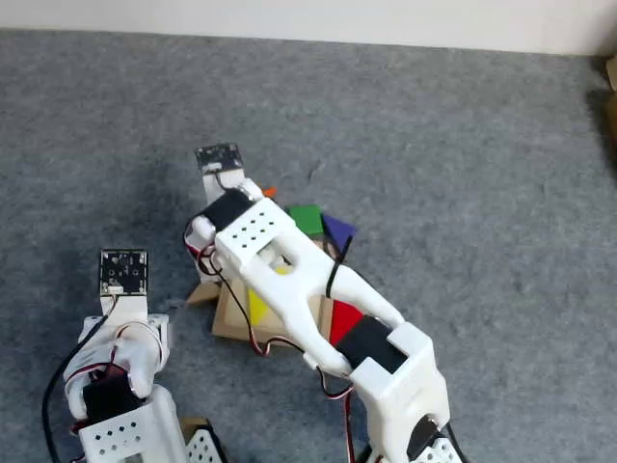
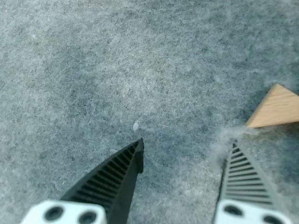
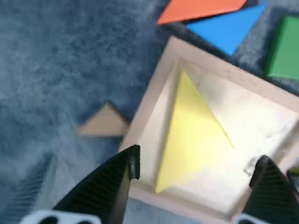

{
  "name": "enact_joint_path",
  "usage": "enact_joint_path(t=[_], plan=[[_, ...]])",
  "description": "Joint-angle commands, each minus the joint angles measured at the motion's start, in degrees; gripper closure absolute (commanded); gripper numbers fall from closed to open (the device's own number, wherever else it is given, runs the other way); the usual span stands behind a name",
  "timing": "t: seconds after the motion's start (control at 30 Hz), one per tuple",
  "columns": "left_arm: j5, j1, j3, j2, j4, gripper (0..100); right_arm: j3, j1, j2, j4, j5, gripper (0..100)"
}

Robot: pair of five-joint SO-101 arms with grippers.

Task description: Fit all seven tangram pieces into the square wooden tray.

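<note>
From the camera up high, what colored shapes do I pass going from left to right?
small plain wooden triangle → yellow triangle piece → green flat piece → red flat piece

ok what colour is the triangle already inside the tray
Yellow. The triangle lying in the wooden tray shows best in the right wrist view.

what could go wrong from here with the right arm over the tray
The right end effector hangs open above the yellow triangle in the tray; if it lowers, a finger might catch the rim or shift that piece. The orange piece, blue piece and green piece lie close together beside the tray, so grasping one could push its neighbours.
</note>
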Motion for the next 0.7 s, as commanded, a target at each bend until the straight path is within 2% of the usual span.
enact_joint_path(t=[0.0, 0.13, 0.23, 0.43, 0.67], plan=[[-0.62, -0.75, -1.89, 0.13, 0.18, 73, -7.69, 2.77, -1.63, 9.54, 5.89, 65.9], [-0.62, -0.75, -1.89, 0.13, 0.09, 73, -13.49, 9.45, -1.63, 17.89, 10.99, 71.9], [-0.62, -0.75, -1.89, 0.13, -0.09, 73, -13.49, 12.44, -3.03, 19.21, 14.51, 72.0], [-0.62, -0.75, -1.89, 0.13, -0.09, 73, -0.48, 13.23, -18.95, 18.07, 17.41, 72.0], [-0.62, -0.75, -1.89, 0.13, -0.09, 73, 26.42, 16.31, -38.55, 8.40, 18.90, 72.0]])
